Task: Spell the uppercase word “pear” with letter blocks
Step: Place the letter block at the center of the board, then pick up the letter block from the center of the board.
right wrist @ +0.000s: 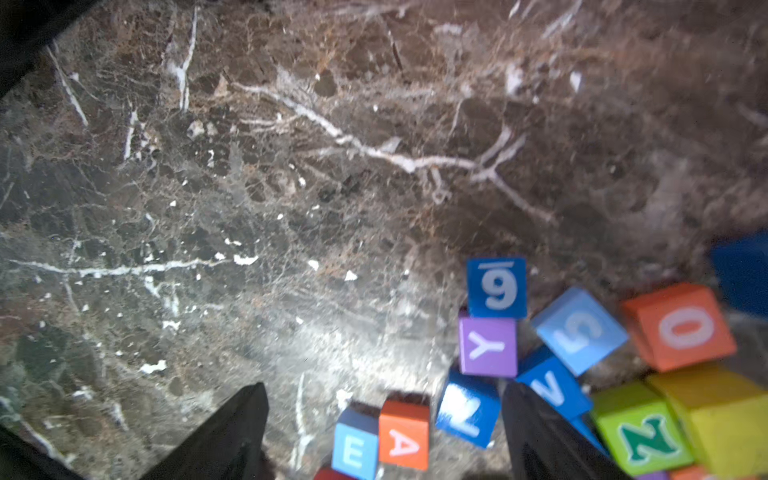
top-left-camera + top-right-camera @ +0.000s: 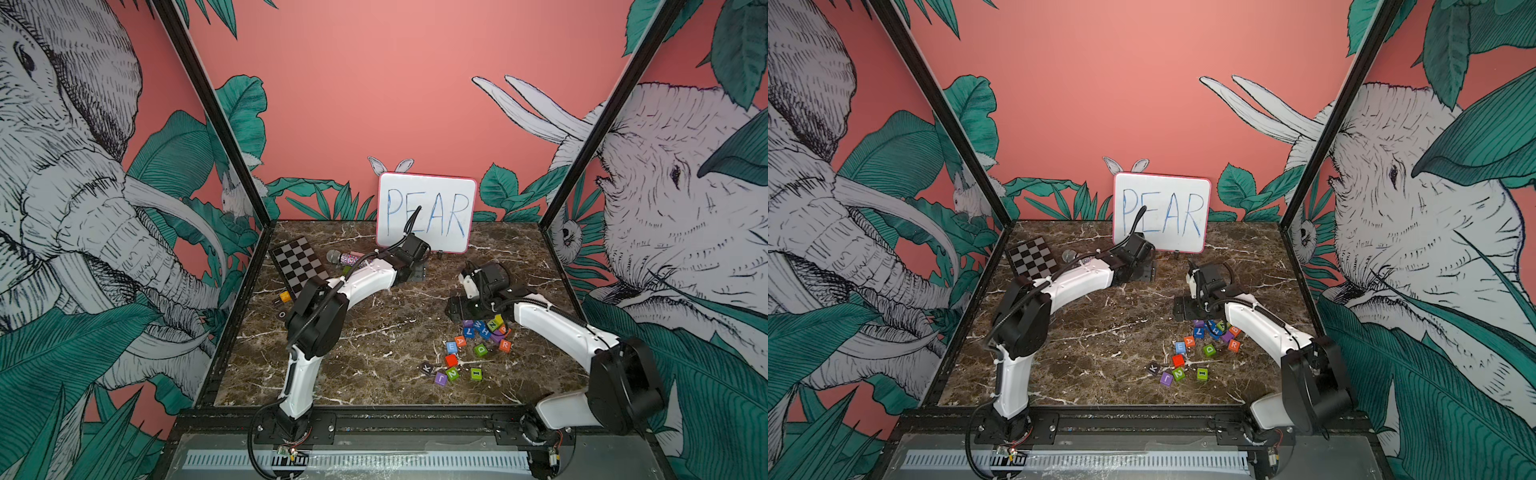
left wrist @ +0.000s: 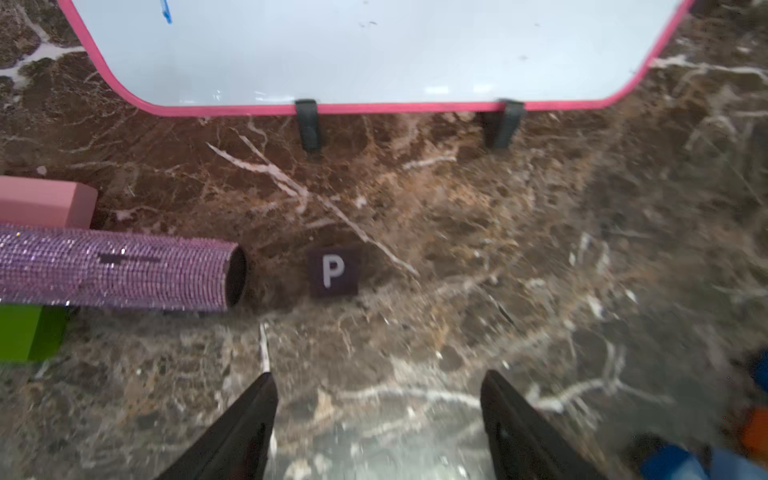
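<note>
The dark P block [image 3: 333,271] lies alone on the marble in front of the whiteboard, letter up. My left gripper [image 3: 378,374] is open and empty, a short way back from the P block. The arm hides that block in both top views. The light blue E block [image 1: 355,451] and the orange A block [image 1: 404,436] touch side by side. My right gripper [image 1: 384,386] hangs open over them, holding nothing. In a top view, E [image 2: 451,347] and A [image 2: 461,340] sit left of the orange R block [image 2: 504,344].
The whiteboard [image 2: 426,212] reading PEAR stands at the back. A glittery pink microphone [image 3: 116,268], a pink block [image 3: 45,201] and a green block [image 3: 29,332] lie beside the P block. A checkerboard [image 2: 297,266] lies back left. Several other cubes [image 2: 484,326] crowd under the right arm.
</note>
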Robot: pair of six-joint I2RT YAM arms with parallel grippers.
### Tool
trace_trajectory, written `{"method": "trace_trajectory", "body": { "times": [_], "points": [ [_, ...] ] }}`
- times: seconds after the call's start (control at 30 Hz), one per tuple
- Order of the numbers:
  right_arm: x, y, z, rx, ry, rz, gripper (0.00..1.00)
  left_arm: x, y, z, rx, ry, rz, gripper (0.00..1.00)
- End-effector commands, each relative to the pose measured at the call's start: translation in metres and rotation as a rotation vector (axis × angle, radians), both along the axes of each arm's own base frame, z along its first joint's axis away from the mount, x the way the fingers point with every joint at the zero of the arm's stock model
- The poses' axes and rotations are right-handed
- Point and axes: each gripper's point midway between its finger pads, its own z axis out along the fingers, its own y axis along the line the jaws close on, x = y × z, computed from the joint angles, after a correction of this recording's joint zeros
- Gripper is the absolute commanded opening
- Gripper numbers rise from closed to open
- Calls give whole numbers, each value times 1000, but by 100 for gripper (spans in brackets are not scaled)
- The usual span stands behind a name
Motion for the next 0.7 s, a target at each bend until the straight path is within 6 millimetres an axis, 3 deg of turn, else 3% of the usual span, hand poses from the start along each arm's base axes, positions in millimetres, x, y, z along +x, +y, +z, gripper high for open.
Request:
{"method": "trace_trajectory", "body": {
  "times": [0.0,0.27,0.4,0.67],
  "points": [
    [-43,-12,-9,-139,115,-71,85,-33,3,6,-34,34,-8,83],
    [-84,6,-22,-136,212,-104,61,-86,33,-11,-76,147,-9,99],
    [-89,15,-26,-104,208,-105,51,-97,41,-21,-59,183,-13,99],
    [-82,21,-44,-134,223,-106,47,-102,37,-26,-76,200,-48,99]
  ]
}}
